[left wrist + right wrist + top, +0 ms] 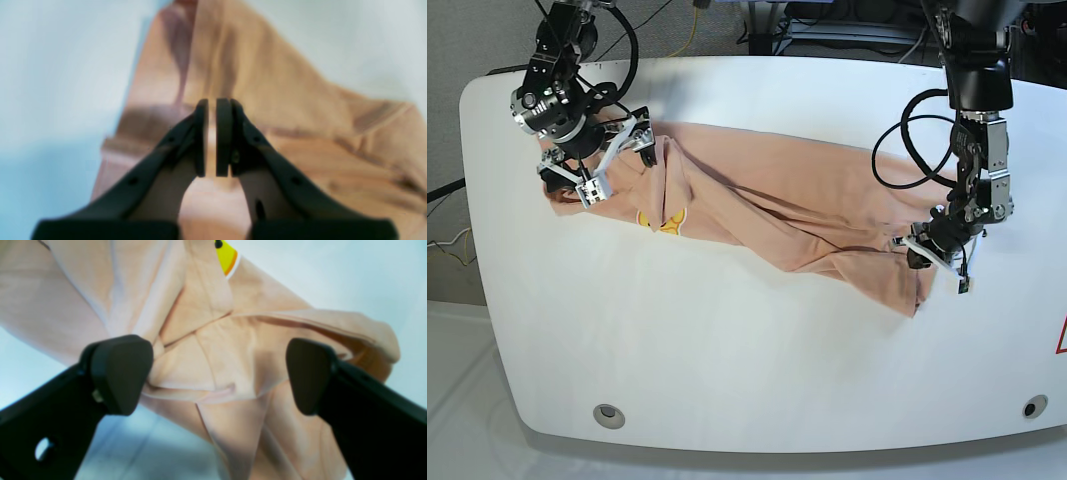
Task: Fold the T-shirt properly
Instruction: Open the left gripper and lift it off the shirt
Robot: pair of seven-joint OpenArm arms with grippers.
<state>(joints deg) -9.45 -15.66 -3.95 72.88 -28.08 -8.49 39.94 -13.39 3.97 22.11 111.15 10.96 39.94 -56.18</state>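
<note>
The peach T-shirt (767,215) lies crumpled in a long band across the white table (727,350), its yellow print (662,220) showing near its left end. My right gripper (612,165) hangs open over that left end, and its wide-set fingers straddle bunched folds (213,350) below the print (226,255). My left gripper (935,248) is at the shirt's right end. In the left wrist view it (211,103) is shut, and creases in the T-shirt (267,83) run toward its tips, but it holds no cloth.
Black cables (907,140) loop from the arm over the table's right side. Round fittings (608,413) (1027,407) sit near the front edge. A red mark (1062,335) shows at the right edge. Wires and equipment lie behind the table.
</note>
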